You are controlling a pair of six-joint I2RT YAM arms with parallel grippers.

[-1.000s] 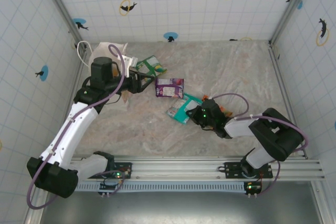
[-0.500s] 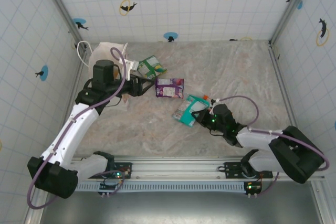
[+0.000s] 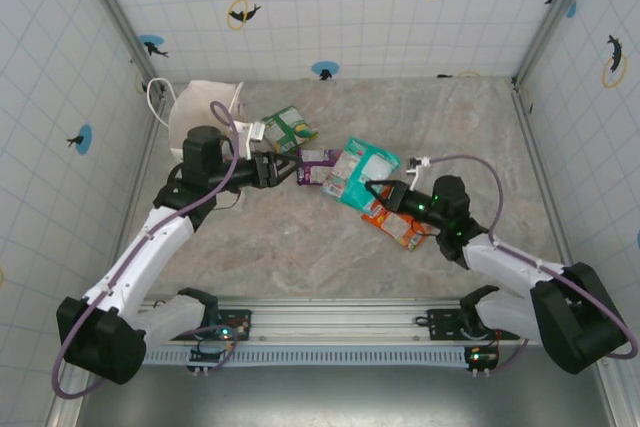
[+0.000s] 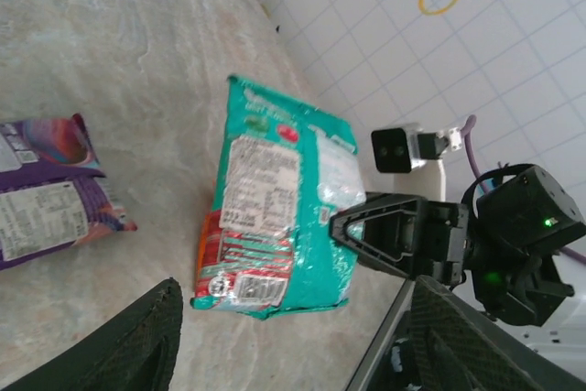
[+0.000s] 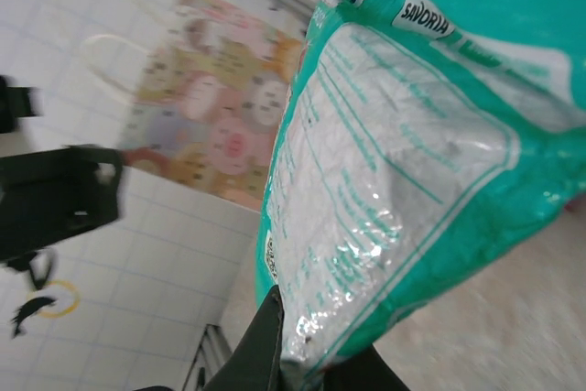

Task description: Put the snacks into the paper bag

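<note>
**A:** Where does the snack sit against the right jaws?

**B:** Between them. The right gripper (image 3: 374,190) has its jaws pressed together on one sealed edge of the teal packet (image 3: 362,169). From the left wrist, the black fingertips (image 4: 352,226) bite that edge low on the packet's side. From the right wrist, the crinkled foil (image 5: 403,153) runs straight out of the pinch. The packet looks lifted, but I cannot tell whether its lower edge touches the table (image 3: 300,247).

**A:** And the left jaws?

**B:** Spread wide, with nothing between them. The left gripper (image 3: 290,169) faces the teal packet from near by and does not touch it. In its own view, the packet (image 4: 275,217) hangs ahead of the two dark fingers (image 4: 137,345).

**A:** What lies around the teal packet?

**B:** A purple packet (image 3: 316,163) lies on the table, its end hidden under the teal one in the overhead view. An orange-red packet (image 3: 400,229) lies just beside it on the near side, under the right arm. A green-white packet (image 3: 290,127) lies farther off, beyond the purple one. The paper bag (image 3: 200,107) is well apart from it, past the left gripper. From the right wrist, its printed side (image 5: 211,125) shows behind the packet.
</note>
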